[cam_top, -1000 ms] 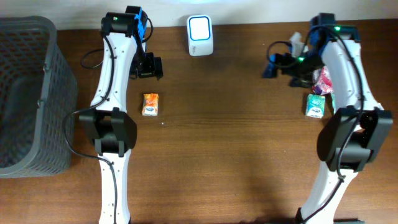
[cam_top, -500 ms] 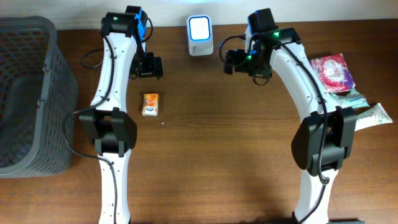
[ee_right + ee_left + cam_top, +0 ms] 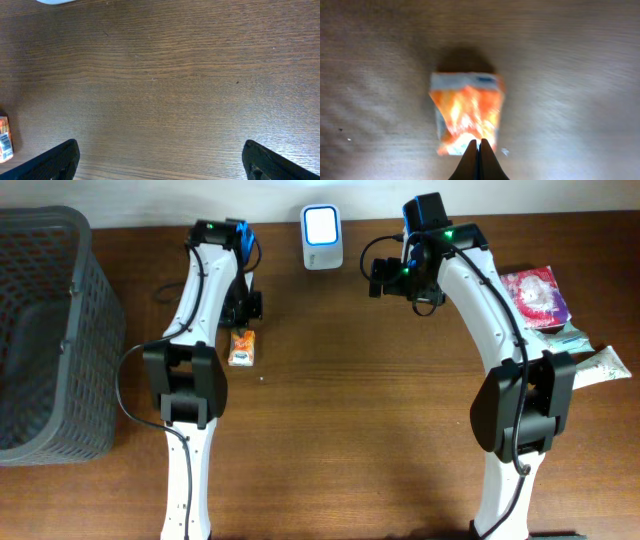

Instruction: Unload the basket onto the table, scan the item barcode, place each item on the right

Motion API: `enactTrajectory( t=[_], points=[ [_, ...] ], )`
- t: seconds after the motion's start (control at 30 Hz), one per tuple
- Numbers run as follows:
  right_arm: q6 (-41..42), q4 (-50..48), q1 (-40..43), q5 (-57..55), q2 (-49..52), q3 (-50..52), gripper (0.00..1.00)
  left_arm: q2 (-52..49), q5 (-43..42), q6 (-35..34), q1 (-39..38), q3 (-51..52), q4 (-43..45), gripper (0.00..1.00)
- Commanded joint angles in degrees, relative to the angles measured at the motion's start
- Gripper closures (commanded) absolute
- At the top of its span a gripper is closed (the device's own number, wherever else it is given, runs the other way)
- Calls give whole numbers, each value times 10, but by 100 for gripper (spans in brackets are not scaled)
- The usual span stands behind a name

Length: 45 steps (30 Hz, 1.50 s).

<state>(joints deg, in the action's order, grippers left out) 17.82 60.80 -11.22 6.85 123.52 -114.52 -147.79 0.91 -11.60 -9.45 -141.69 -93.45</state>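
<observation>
Left gripper (image 3: 479, 152) jaws pressed shut, nothing seen btwn them, tips over orange packet (image 3: 467, 112), which lies flat on wood table (image 3: 580, 75). Right gripper (image 3: 160, 162) spread wide, empty, hovering over tabletop. Scanner (image 3: 322, 236) stands at far edge, btwn both arms.

a small orange-and-white packet (image 3: 242, 348) lies flat on the brown wooden table (image 3: 350, 430), left of centre, well apart from the white barcode scanner (image 3: 322, 237) at the far edge, its window glowing pale blue.
</observation>
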Motion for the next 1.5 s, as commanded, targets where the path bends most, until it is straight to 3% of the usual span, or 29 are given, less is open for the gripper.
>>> enactTrajectory(
  t=[0.0,0.17,0.3,0.43,0.53,0.6,0.7,0.77,0.8,0.83,0.87,0.93,0.97,1.03,1.1,1.13,1.17,1.2,1.4,1.47],
  points=[
    [3,0,0,-9,4,1,1,-8,94,-57,12,39,18,100],
    [3,0,0,-9,4,1,1,-8,85,-57,14,102,63,100],
    [3,0,0,-9,4,1,1,-8,-73,-15,-5,122,79,100],
    [3,0,0,-9,4,1,1,-8,-275,21,-88,100,92,100],
    [3,0,0,-9,4,1,1,-8,-272,21,-158,45,94,100],
    [3,0,0,-9,4,1,1,-8,-200,-15,-183,-24,70,100],
    [3,0,0,-9,4,1,1,-8,-92,-34,-155,-135,-14,100],
    [3,0,0,-9,4,1,1,-6,-64,-47,-112,-161,-33,90],
    [3,0,0,-9,4,1,1,-6,-65,-51,-87,-161,-33,77],
    [3,0,0,-9,4,1,1,-6,-63,-51,-66,-160,-33,52],
    [3,0,0,-9,4,1,1,-6,-56,-51,-43,-160,-33,34],
    [3,0,0,-9,4,1,1,-6,-56,-51,-19,-160,-33,6],
    [3,0,0,-9,4,1,1,-6,-56,-51,-6,-160,-33,1],
    [31,0,0,37,4,1,1,-6,-55,-51,6,-160,-33,1],
    [35,45,-1,209,5,1,1,-6,-30,-51,15,-160,-33,1],
    [35,64,-4,229,6,1,1,-6,-9,-51,18,-160,-33,1],
    [52,95,-13,229,6,2,8,-6,8,-51,18,-160,-33,1],
    [84,112,-22,229,6,6,12,-6,9,-51,18,-160,-33,1],
    [427,82,-82,180,6,94,13,-6,9,-51,17,-160,-33,1],
    [487,49,-83,179,6,132,26,-6,9,-51,17,-160,-33,1]
  ],
)
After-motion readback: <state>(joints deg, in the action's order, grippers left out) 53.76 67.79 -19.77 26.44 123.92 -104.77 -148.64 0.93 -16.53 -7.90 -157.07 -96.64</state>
